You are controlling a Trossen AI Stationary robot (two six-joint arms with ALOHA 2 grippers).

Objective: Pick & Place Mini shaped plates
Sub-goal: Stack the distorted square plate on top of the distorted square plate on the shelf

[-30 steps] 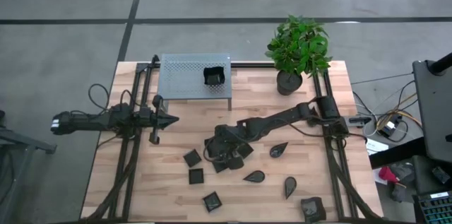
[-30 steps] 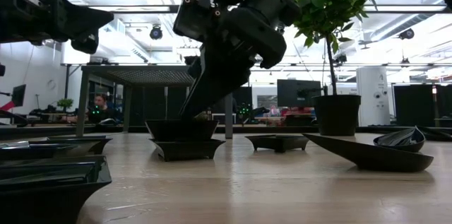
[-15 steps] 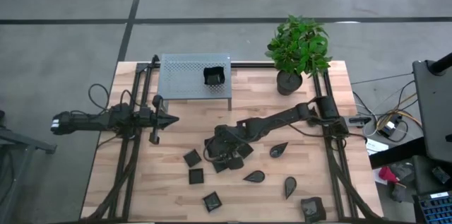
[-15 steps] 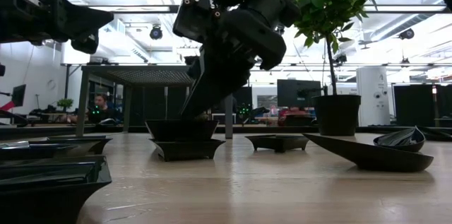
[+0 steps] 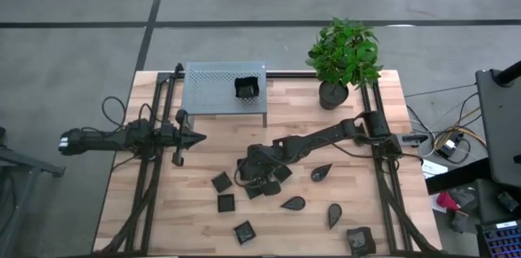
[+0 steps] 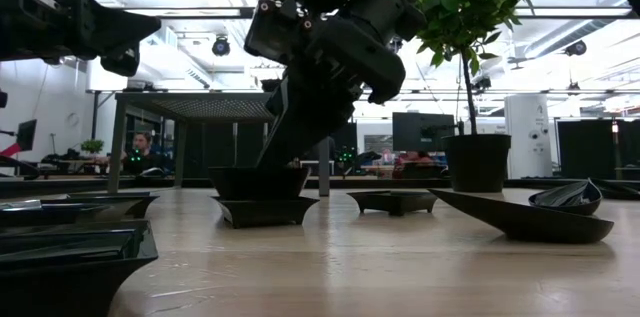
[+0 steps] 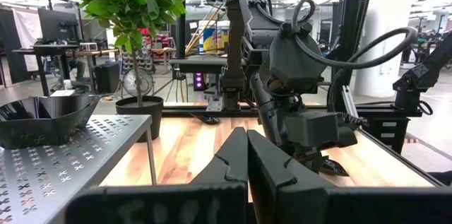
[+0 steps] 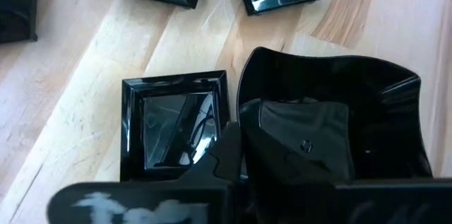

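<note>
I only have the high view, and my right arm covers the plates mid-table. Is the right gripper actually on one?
Observer: Yes. The right wrist view shows the right gripper astride one wall of a deep square plate, with the jaws shut on that wall.
Operator: Is anything right next to it?
Observer: A flat square plate lies close alongside, outside the jaws.
Operator: Is the left arm holding anything?
Observer: No. In its own wrist view the left gripper is shut with nothing between the jaws.
</note>
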